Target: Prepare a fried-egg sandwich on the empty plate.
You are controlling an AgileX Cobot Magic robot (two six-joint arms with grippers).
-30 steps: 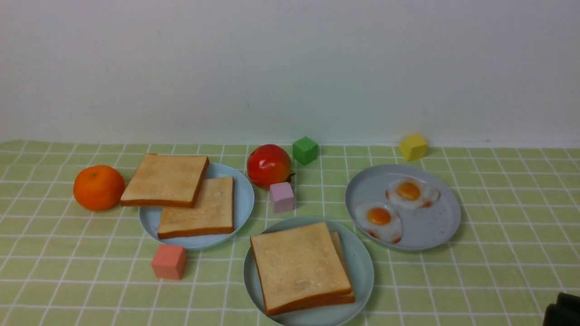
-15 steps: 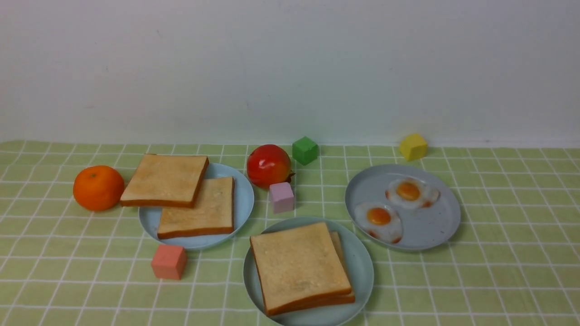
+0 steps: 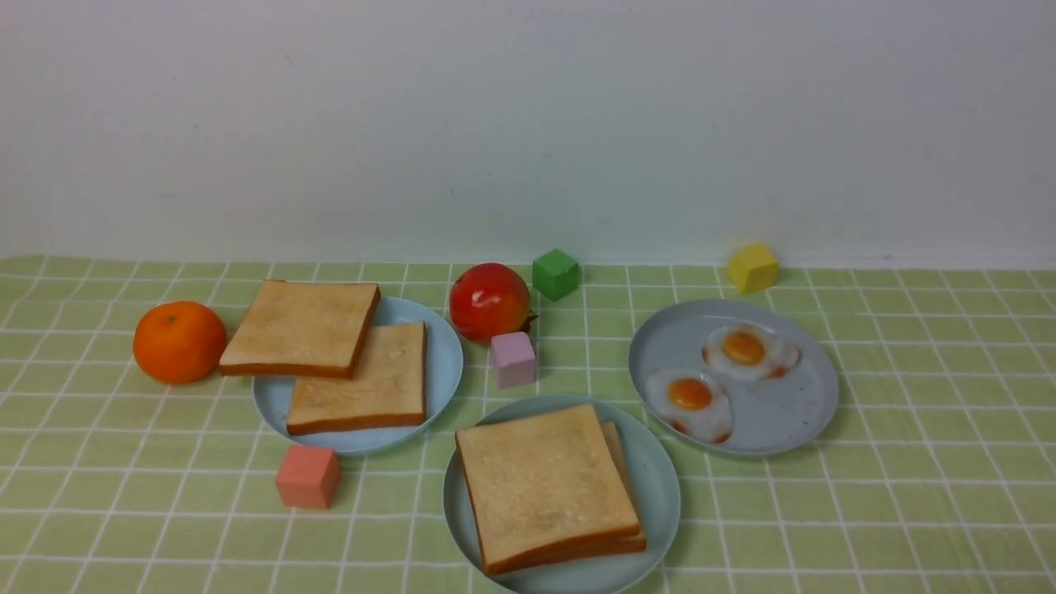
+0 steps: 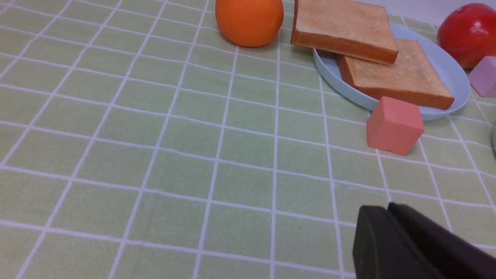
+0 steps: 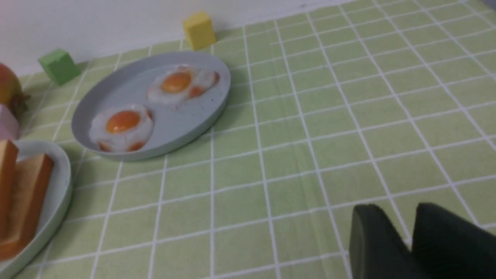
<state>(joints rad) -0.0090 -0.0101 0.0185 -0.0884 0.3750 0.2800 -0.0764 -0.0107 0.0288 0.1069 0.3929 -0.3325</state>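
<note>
Stacked toast sandwich (image 3: 549, 487) lies on the aqua-mint plate (image 3: 660, 487), front centre. Grey-blue plate (image 3: 784, 421) with two fried eggs (image 3: 690, 402) sits at its 2 o'clock, light blue plate (image 3: 441, 363) with toast at 10 o'clock. Left gripper (image 4: 387, 221) is clenched and empty; right gripper (image 5: 403, 228) stands slightly parted, grasping nothing.

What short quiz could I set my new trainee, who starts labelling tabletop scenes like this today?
1. True or false: the round grey-blue plastic plate holds three white fried eggs.
2. Which block stands by the near rim of the round light blue plastic plate? A) salmon-pink cube B) yellow cube C) green cube
3. How many square tan toast slices show on the round pale mint plastic plate?
Key: 1 false, it holds two; 2 A; 3 two, stacked.
</note>
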